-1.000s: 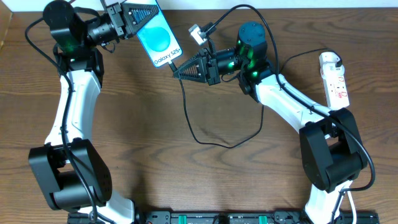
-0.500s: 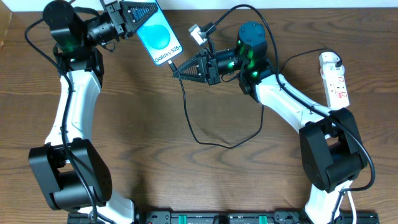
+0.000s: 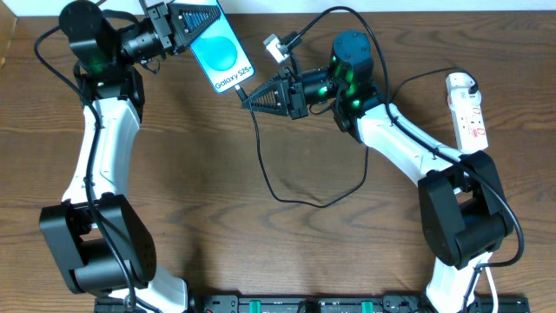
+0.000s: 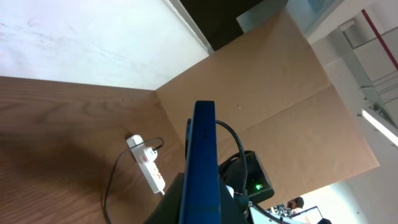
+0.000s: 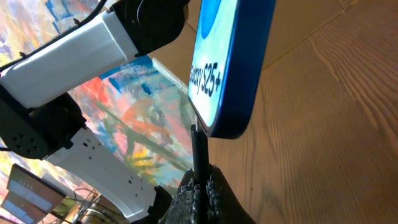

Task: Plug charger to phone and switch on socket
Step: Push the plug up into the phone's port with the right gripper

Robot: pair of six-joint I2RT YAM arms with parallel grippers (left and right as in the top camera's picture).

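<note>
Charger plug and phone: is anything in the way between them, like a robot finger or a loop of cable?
Nothing visible does. The right gripper pinches the charger by its tip, right at the bottom edge of the phone. The left gripper grips the phone at its far end, clear of that edge.

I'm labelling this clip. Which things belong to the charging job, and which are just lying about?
Job: phone in left pincer; charger, tip in right pincer; socket on the table.
Lying about: cardboard wall only.
</note>
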